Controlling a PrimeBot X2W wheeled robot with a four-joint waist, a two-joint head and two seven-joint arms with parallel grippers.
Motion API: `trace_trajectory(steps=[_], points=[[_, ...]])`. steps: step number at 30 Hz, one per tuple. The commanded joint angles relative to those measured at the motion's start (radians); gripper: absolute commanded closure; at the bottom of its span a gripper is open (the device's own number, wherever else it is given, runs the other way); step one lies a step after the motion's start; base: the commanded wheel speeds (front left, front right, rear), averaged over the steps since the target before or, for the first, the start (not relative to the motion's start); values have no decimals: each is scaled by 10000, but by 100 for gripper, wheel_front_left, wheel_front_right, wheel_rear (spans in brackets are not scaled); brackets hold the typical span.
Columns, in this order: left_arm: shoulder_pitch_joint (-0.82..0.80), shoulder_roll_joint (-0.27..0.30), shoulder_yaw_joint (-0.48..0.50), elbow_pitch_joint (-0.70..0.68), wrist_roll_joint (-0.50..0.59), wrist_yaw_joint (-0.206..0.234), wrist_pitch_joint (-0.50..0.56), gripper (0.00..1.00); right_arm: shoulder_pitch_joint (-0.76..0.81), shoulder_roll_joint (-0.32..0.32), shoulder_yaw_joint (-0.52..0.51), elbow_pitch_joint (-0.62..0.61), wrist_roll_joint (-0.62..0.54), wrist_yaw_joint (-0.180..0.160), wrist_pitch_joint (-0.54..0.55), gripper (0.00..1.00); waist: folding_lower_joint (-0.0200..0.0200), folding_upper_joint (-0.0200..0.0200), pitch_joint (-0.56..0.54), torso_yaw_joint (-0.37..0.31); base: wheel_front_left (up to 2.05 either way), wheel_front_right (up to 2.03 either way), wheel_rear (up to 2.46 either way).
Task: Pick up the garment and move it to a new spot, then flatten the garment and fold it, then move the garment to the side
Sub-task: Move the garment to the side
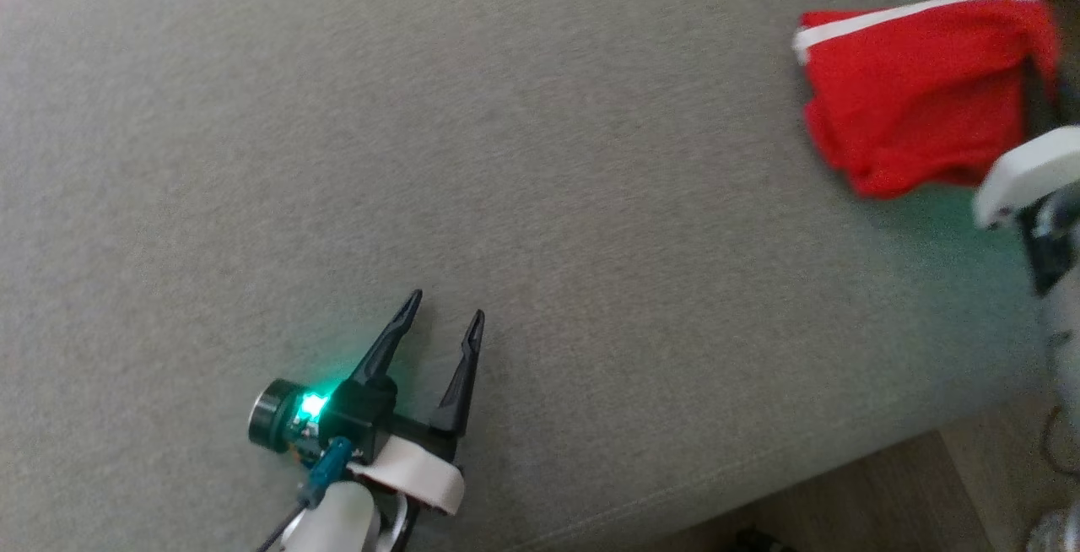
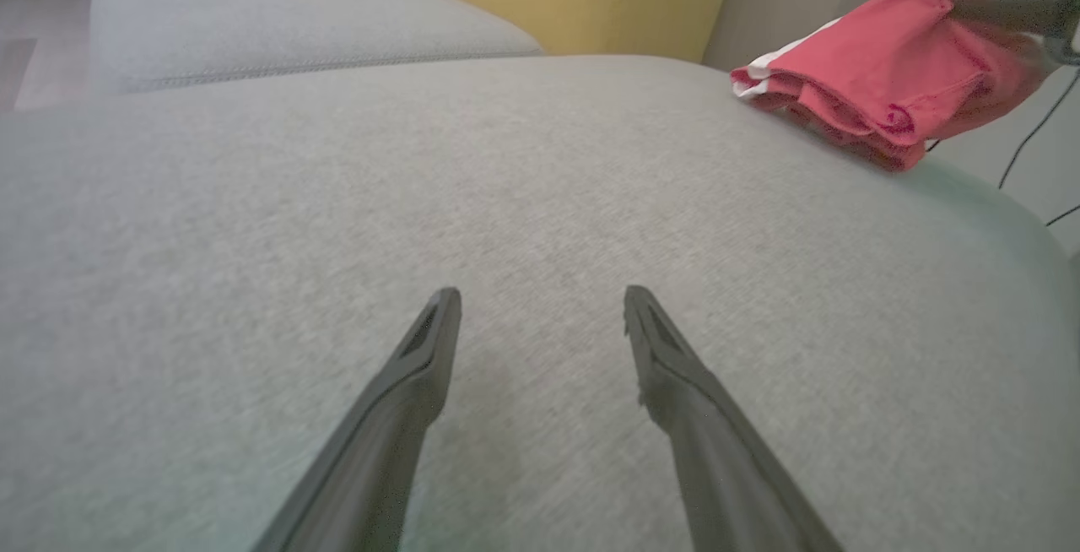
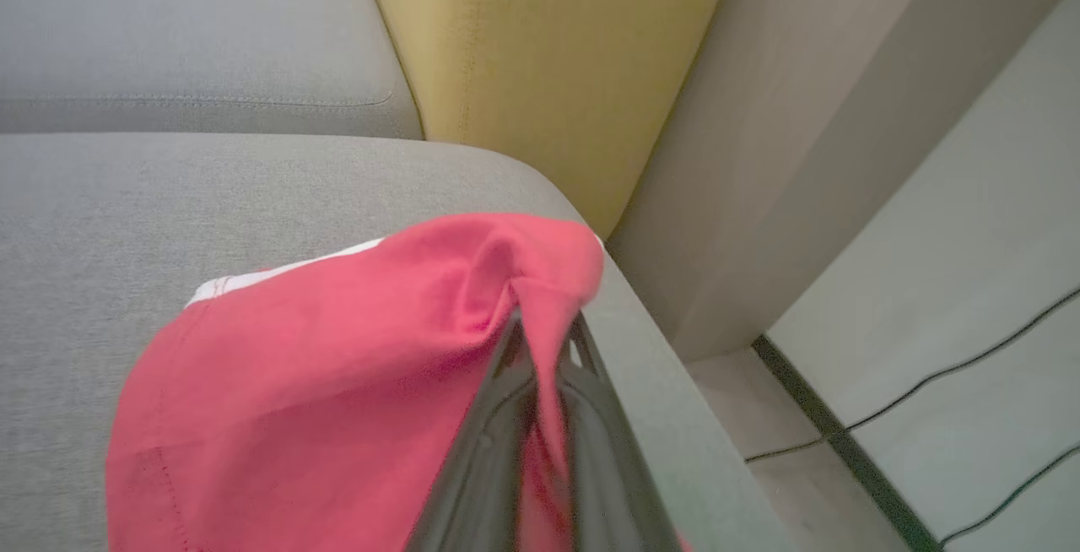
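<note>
Head view: a folded red garment [image 1: 915, 88] with a white stripe lies at the upper right of the frame on a grey sofa seat [image 1: 523, 164], close to the seat's right edge. The left jaws, at lower left of centre, stand wide apart over bare fabric, holding nothing, well apart from the garment. Right wrist view: the right jaws, rising from bottom centre, are closed on a bunched fold of the garment. A yellow cushion [image 3: 548, 54] stands at top centre; thin cables [image 3: 928, 383] cross the floor at lower right.

L hand [image 1: 447, 305] low, fingers wide apart; R hand [image 3: 547, 328] fingers tight together on garment [image 3: 337, 341] fold.
</note>
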Motion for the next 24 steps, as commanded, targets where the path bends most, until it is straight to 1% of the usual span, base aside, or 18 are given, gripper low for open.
trace_trajectory(steps=[1, 2, 3, 4, 5, 7, 9, 11, 13, 14, 18, 21, 24], points=[[-384, 35, 312, -259, 101, -16, -82, 0, -298, -296, -79, -147, -248, -7, 65, 100, -2, 0, 294, 313, 0, 0, 0], [-410, 37, 332, -263, 126, -35, -82, 0, -404, -465, -318, -57, -468, -7, 142, 93, -2, 0, 353, 386, 0, 0, 0], [-433, 37, 357, -265, 146, -49, -82, 0, -495, -617, -564, -1, -701, -7, 198, 71, -2, 0, 403, 440, 0, 0, 0], [-460, 36, 374, -265, 167, -62, -82, 0, -567, -736, -844, 15, -919, -7, 207, 30, -2, 0, 444, 488, 0, 0, 0], [-483, 36, 390, -264, 184, -74, -82, 0, -618, -809, -1125, 15, -1147, -7, 215, 0, -2, 0, 471, 524, 0, 0, 0], [-504, 34, 443, -263, 197, -87, -82, 0, -692, -792, -1698, -107, -1496, -7, 139, 0, -2, 0, 468, 583, 0, 0, 0], [-513, 30, 516, -286, 187, -74, -82, 0, -693, -601, -2114, -389, -1800, -7, -16, 0, -2, 0, 395, 641, 0, 0, 0], [-491, 26, 621, -320, 180, 31, -82, 0, -711, -200, -2405, -668, -1821, -7, -120, 0, -2, 0, 239, 709, 0, 0, 0], [-450, 22, 754, -378, 146, 165, -82, 0, -691, 320, -2389, -997, -1658, -7, -158, 0, -2, 0, 39, 808, 0, 0, 0], [-421, 20, 829, -401, 128, 234, -82, 0, -637, 604, -2346, -1349, -1455, -7, -162, 0, -2, 0, -53, 865, 0, 0, 0], [-302, 17, 1028, -451, 190, 387, -82, 0, 128, 1574, -1615, -2624, -651, -7, -168, 0, -2, 0, -479, 1197, 0, 0, 0], [-135, 14, 1327, -464, 100, 600, -82, 0, 1002, 2016, -912, -3176, 60, -7, -169, 0, -2, 0, -854, 1536, 0, 0, 0], [61, 11, 1587, -449, -4, 740, -82, 0, 1891, 2250, -319, -3487, 614, -7, -170, 0, -2, 0, -1215, 1963, 0, 0, 0]])
